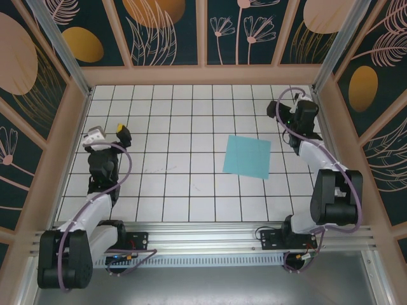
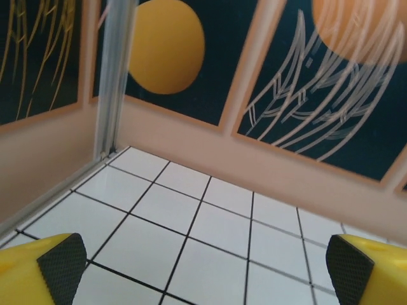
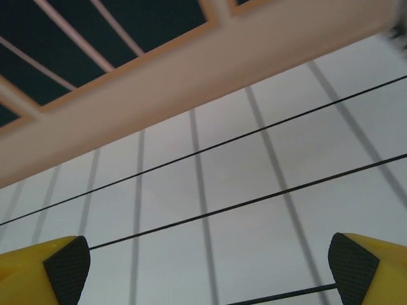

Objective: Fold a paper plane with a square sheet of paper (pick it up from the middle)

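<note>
Turquoise square sheet of paper (image 1: 247, 156) lies flat, unfolded.

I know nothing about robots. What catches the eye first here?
A light-turquoise square sheet of paper lies flat on the white tiled table, right of centre. Two arms flank it, the left arm and right arm, jaws wide open. Dark leaf-patterned walls surround everything.

Matt turquoise paper sheet (image 1: 247, 156), smooth white tiled table (image 1: 178, 190), ridged metal rail (image 1: 210, 236)
</note>
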{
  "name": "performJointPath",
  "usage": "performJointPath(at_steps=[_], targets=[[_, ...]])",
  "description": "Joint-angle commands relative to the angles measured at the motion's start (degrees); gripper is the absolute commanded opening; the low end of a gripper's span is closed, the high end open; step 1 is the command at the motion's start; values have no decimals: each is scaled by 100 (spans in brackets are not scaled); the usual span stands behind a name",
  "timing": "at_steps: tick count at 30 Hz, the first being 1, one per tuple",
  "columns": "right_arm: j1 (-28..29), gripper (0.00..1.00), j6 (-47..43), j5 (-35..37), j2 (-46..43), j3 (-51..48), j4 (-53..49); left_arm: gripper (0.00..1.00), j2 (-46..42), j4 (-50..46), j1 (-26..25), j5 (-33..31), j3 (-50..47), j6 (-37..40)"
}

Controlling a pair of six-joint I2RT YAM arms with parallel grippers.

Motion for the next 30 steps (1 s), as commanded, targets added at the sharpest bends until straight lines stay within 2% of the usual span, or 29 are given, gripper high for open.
performJointPath(at_steps=[1,5,9,12,15,22,30], targets=[[388,95,809,-1405,420,-31,-1713,99,-197,-2471,47,-645,620,-1699],[1231,95,981,-675,698,175,-1935,99,-492,-2519,47,425,461,-1756],[1636,92,1292,-184,1038,249,-1983,99,-542,-2247,47,1366,205,-2259],[1861,89,1351,-179,1319,405,-2081,99,-378,-2493,47,1496,221,-2562],[2081,87,1347,31,1606,627,-2296,99,-244,-2611,47,1823,195,-2494],[2483,85,1543,237,2109,860,-2473,98,-65,-1788,38,3058,-282,-2867],[3311,81,1797,-47,2699,1217,-2391,99,-22,-1826,-105,3434,-526,-2835]])
